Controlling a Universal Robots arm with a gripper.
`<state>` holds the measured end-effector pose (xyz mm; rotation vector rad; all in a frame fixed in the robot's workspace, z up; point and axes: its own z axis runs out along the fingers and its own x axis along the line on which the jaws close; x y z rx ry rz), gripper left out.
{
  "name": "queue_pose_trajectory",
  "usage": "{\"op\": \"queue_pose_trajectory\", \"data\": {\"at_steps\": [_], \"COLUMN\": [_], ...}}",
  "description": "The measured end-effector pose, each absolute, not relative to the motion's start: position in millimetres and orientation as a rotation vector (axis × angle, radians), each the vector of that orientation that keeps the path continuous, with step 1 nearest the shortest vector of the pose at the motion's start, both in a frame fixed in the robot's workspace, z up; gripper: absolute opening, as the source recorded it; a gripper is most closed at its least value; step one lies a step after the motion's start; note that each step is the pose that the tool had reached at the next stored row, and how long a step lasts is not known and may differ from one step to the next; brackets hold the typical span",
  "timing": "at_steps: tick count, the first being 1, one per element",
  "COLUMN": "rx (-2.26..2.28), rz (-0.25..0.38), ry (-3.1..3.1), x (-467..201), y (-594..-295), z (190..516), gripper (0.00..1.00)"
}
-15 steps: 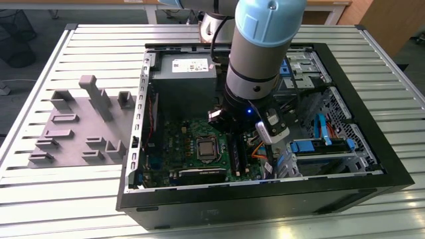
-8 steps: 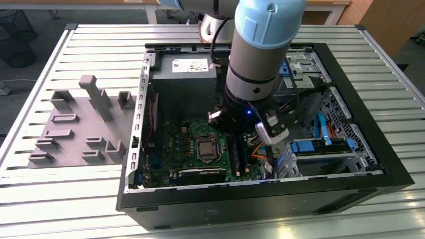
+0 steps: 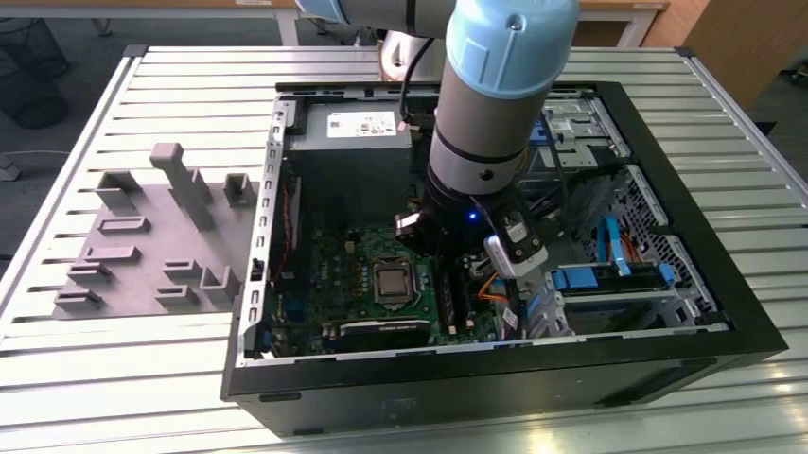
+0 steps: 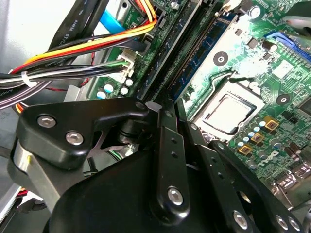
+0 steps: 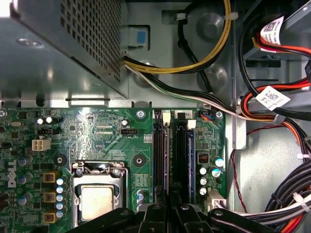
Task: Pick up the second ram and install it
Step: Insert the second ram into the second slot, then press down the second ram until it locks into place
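Reaching down into the open PC case (image 3: 505,378), the arm (image 3: 493,123) fills the middle of the exterior view, with a gray parts holder (image 3: 151,236) on the slatted table (image 3: 189,76) toward the exterior view's left. The gripper (image 4: 163,104) sits right over the long black memory slots (image 5: 159,145) on the motherboard (image 5: 97,136), just beside the CPU socket (image 5: 97,199). In the second wrist view its fingers (image 4: 165,160) are drawn close together, pinching the near end of the second ram (image 4: 197,60). That stick stands on edge along a slot. Bundled cables (image 4: 73,58) run beside the slots.
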<state>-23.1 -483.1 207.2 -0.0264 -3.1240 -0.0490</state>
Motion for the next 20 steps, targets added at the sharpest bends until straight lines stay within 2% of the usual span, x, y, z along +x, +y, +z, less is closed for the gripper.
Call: {"op": "queue_pose_trajectory", "data": {"at_steps": [5,6,7,8,17,18,19,20], "rx": [-0.027,-0.026,-0.026,-0.026,-0.027,-0.027,-0.027,-0.027], "rz": [-0.049,-0.049,-0.049,-0.049,-0.049,-0.049,-0.049,-0.049], "ry": [-3.123,-3.123,-3.123,-3.123,-3.119,-3.118,-3.118,-3.118], "x": [-23.2,-23.1,-23.1,-23.1,-23.1,-23.1,-23.1,-23.1], "y": [-483.0,-483.0,-483.0,-483.0,-483.0,-483.0,-483.0,-483.0], "z": [207.1,207.1,207.1,207.2,226.3,227.4,227.4,227.4], "gripper": [0.15,0.20,0.20,0.27,0.27,0.26,0.20,0.20]}}
